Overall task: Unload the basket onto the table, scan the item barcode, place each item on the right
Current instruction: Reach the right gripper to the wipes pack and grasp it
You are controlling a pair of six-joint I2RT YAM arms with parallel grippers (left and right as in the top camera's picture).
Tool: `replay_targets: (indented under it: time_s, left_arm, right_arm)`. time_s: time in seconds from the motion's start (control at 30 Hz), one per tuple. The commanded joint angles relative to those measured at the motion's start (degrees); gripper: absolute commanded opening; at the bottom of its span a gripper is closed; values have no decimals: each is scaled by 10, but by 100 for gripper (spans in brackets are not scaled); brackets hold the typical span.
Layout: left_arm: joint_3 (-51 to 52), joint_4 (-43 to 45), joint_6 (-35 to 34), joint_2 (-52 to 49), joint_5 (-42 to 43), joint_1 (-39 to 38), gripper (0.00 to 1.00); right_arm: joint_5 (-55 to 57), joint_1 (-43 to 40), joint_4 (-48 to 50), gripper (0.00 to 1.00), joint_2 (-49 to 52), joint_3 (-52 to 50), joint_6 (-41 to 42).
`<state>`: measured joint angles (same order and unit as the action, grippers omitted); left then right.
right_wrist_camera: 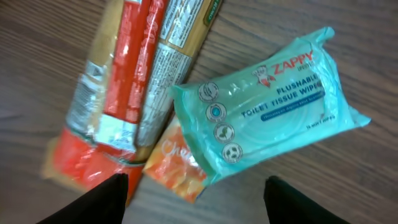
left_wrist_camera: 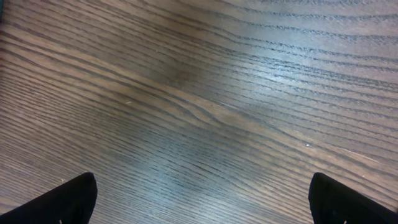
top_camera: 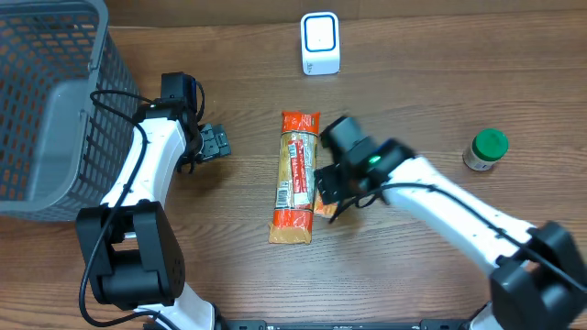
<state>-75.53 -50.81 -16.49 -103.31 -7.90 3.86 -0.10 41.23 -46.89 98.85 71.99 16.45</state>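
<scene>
In the right wrist view a teal pack of flushable wipes (right_wrist_camera: 267, 106) lies on the table, overlapping a small orange snack pack (right_wrist_camera: 177, 165). A long orange-and-tan cracker package (right_wrist_camera: 124, 81) with a white printed label lies beside them. My right gripper (right_wrist_camera: 194, 186) hovers open just short of the packs, with nothing between its fingers. From overhead, the right gripper (top_camera: 330, 197) covers the wipes next to the long package (top_camera: 295, 179). My left gripper (top_camera: 218, 142) is open over bare wood (left_wrist_camera: 202, 186). I cannot pick out a barcode.
A white scanner (top_camera: 320, 43) stands at the back centre. A grey plastic basket (top_camera: 55, 101) fills the far left, close behind the left arm. A small jar with a green lid (top_camera: 485, 149) stands at the right.
</scene>
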Motion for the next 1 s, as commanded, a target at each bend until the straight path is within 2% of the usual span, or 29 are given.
replay_targets:
  time_s: [0.0,0.23,0.47,0.97]
  left_arm:
    - [1,1,2,2,5,3,100]
    - [1,1,2,2,5,3,100]
    - [1,1,2,2,5,3,100]
    - [1,1,2,2,5,3,100]
  right_arm:
    - [164,45,12,72,32,-5,0]
    - [177,66,55,68,77,-5,1]
    - [177,59,91,62,80,-5,-1]
    - [176,59,104,62,80,-25,-4]
